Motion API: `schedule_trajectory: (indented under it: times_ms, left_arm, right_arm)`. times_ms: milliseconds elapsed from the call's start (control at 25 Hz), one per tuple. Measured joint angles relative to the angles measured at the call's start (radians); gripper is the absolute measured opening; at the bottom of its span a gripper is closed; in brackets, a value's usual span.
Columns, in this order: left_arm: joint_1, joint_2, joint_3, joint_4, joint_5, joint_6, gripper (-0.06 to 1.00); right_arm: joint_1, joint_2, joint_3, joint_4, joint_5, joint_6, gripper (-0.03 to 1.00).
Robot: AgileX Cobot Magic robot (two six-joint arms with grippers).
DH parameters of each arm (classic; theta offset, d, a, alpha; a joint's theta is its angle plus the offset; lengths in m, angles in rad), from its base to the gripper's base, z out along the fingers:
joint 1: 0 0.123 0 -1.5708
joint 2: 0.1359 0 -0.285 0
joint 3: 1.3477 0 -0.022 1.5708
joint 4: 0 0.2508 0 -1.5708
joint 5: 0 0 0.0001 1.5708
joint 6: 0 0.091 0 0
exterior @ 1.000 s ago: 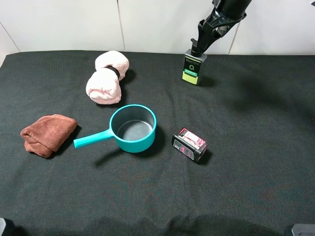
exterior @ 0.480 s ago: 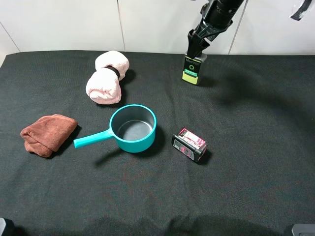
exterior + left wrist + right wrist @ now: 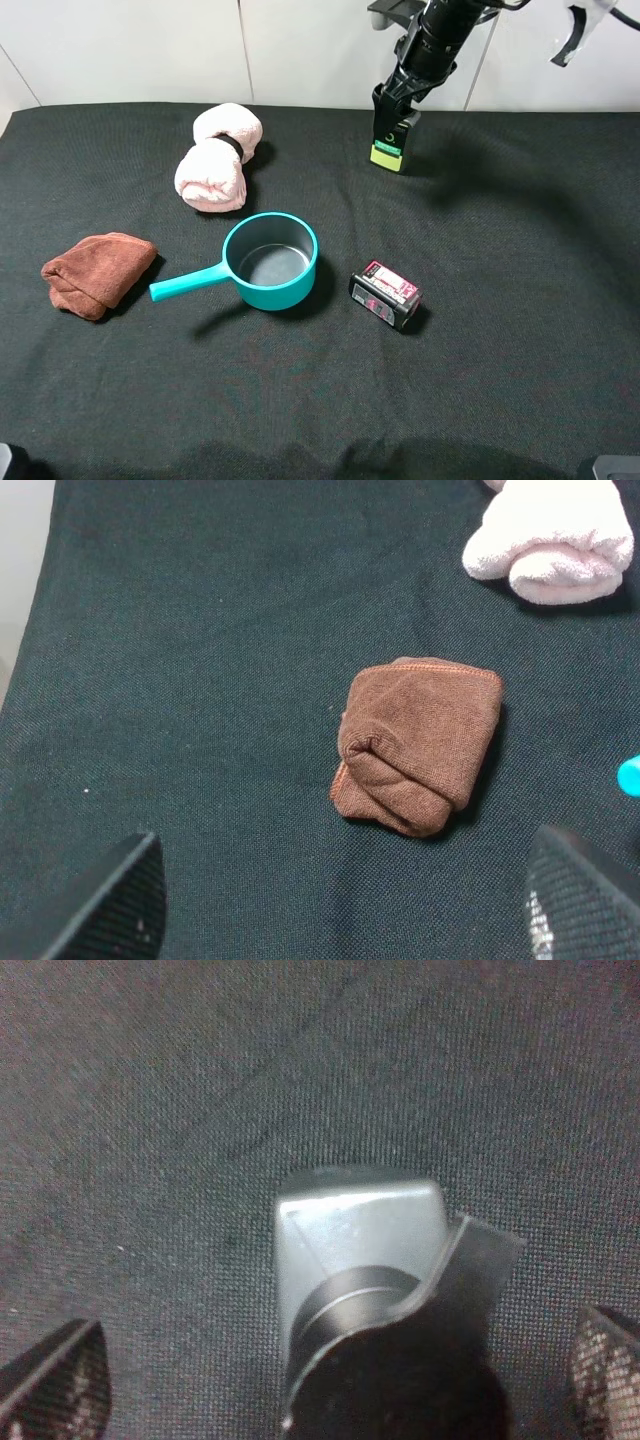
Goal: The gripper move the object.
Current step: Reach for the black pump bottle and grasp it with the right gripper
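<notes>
The small dark grey pump bottle (image 3: 388, 148) with the lime-green label stands upright on the black cloth-covered table (image 3: 500, 300), well beyond the teal plastic saucepan (image 3: 270, 262) and to its right. The black two-fingered right gripper (image 3: 392, 108) hangs over the bottle's pump top, its jaws spread wide on either side. Left of the saucepan, the left gripper (image 3: 350, 905) hovers with jaws apart, pointing toward the folded brown cloth (image 3: 420, 745) from a distance. The rolled pink towel (image 3: 218, 158) lies behind the saucepan to its left, and the black-and-pink box (image 3: 386, 295) lies just to its right.
</notes>
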Motion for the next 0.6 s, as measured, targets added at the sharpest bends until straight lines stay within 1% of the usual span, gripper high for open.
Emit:
schedule_trajectory:
  times_ms: [280,600]
  left_arm:
    - [0.0,0.0,0.0,0.0,0.0,0.0,0.77]
    - [0.0,0.0,0.0,0.001,0.0,0.0,0.77]
  right_arm:
    - [0.0,0.051,-0.042,-0.005,0.0,0.0,0.69]
    - [0.0,0.081,-0.046,-0.005,0.0,0.0,0.69]
